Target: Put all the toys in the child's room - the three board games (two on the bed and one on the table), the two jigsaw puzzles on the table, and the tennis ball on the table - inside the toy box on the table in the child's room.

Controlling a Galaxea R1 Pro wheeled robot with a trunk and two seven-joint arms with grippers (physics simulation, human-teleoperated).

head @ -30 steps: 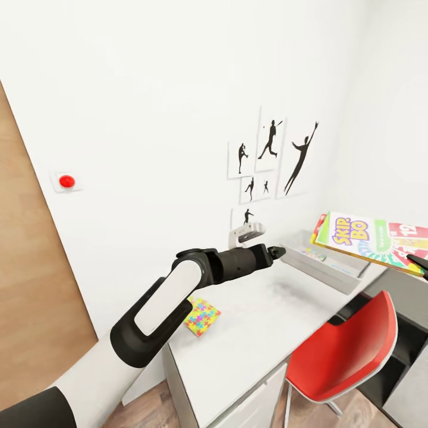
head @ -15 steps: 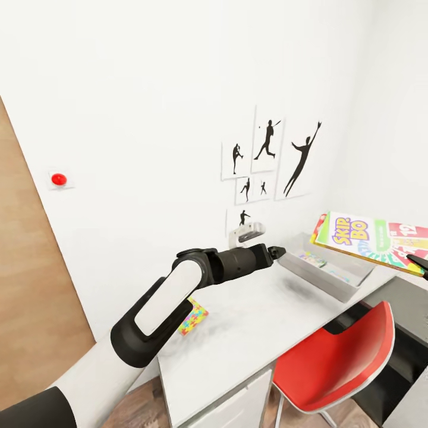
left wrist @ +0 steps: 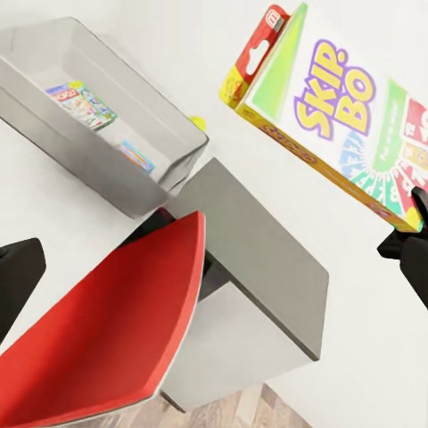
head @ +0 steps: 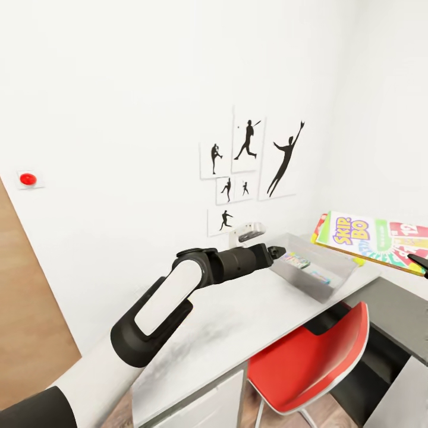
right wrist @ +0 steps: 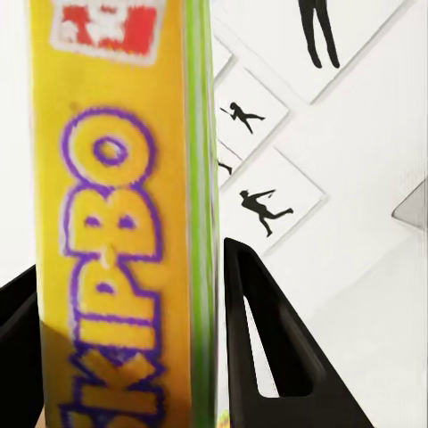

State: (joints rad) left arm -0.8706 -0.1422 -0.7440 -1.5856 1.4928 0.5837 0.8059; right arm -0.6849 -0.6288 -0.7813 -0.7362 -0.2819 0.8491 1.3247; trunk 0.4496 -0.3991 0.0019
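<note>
My right gripper [head: 419, 261] is shut on a Skip-Bo board game [head: 368, 239], which hangs level above the table's right end. In the right wrist view the box's yellow edge [right wrist: 125, 223] sits clamped between the black fingers [right wrist: 267, 357]. The grey toy box [head: 324, 284] stands on the pale table [head: 238, 321], left of and below the held game, with colourful flat boxes [left wrist: 85, 100] inside. A small tennis ball [head: 359, 260] lies just beyond the bin. My left gripper [head: 278, 250] hovers open and empty near the bin's near-left corner. The jigsaw puzzles and the bed are out of view.
A red chair [head: 309, 362] is pushed in at the table's front, below the toy box. A dark-topped cabinet [head: 398, 309] stands to the right of the table. Sports silhouette pictures [head: 249, 160] hang on the white wall behind. A red button [head: 27, 178] is on the wall at left.
The camera has turned right, so wall, table and chair slid left in the view. The jigsaw square by my left arm has left the view. The toy box sits a bit farther from the held game in the view.
</note>
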